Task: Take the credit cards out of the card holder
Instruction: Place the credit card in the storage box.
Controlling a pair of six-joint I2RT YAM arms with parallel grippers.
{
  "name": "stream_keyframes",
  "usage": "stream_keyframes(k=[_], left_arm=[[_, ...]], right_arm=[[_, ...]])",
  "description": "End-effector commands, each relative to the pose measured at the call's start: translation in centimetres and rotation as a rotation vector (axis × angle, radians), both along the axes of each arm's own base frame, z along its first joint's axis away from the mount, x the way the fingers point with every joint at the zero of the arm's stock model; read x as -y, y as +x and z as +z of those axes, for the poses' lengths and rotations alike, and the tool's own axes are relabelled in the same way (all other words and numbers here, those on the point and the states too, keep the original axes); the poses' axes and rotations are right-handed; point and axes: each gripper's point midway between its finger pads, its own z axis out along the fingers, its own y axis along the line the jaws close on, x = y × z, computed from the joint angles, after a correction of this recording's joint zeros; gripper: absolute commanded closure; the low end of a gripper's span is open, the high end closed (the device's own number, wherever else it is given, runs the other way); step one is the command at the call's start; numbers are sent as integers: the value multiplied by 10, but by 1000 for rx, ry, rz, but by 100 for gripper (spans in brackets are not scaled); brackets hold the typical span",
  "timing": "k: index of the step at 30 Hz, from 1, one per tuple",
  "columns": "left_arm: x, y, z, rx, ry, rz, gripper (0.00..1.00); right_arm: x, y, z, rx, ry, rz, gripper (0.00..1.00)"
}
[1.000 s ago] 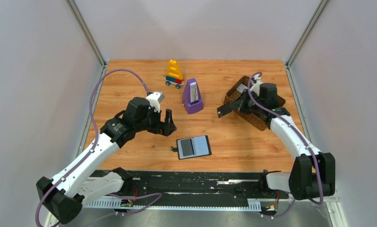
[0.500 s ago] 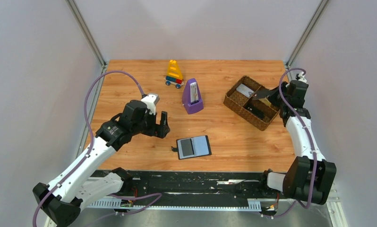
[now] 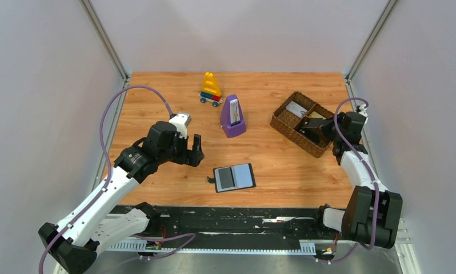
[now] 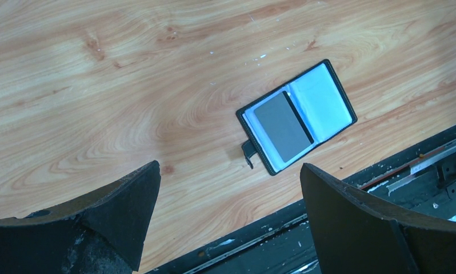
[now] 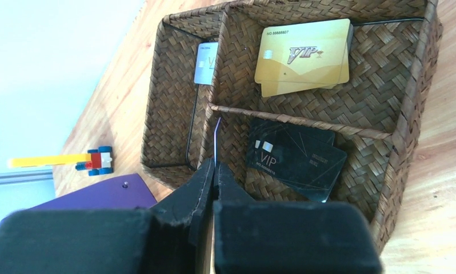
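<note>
- The bench (image 3: 157,97) carries things well apart; nothing stands between the left jaws and the card holder (image 3: 234,177).
- The brown woven tray (image 5: 411,108) sits under the right jaws, pinched tight on a thin card (image 5: 216,137) seen edge-on; dropped carelessly, it could catch the divider or tip over the rim.
- The purple metronome (image 3: 232,117) and toy (image 3: 211,89) stand far back, clear of both.
- The card holder lies open near the front edge, with the left jaws near its left side, spread wide and empty; being light, it may slide when a card is tugged.
- The yellow cards (image 5: 303,57), black cards (image 5: 294,157) and a pale card (image 5: 205,63) lie in separate compartments; a grey card (image 4: 283,127) sits in the holder, flat and hard to pinch.
</note>
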Motion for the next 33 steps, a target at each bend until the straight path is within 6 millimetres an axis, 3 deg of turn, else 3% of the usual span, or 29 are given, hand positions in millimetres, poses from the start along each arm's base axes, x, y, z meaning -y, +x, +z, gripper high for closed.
stream_keyframes(k=[1, 24, 33], left_arm=[[-4, 2, 7, 31, 5, 6, 0], [-6, 2, 7, 32, 13, 16, 0], [-6, 2, 9, 38, 8, 14, 0]], right_arm=[[5, 17, 20, 127, 47, -48, 100], [8, 13, -13, 54, 108, -107, 100], [12, 15, -14, 65, 116, -137, 100]])
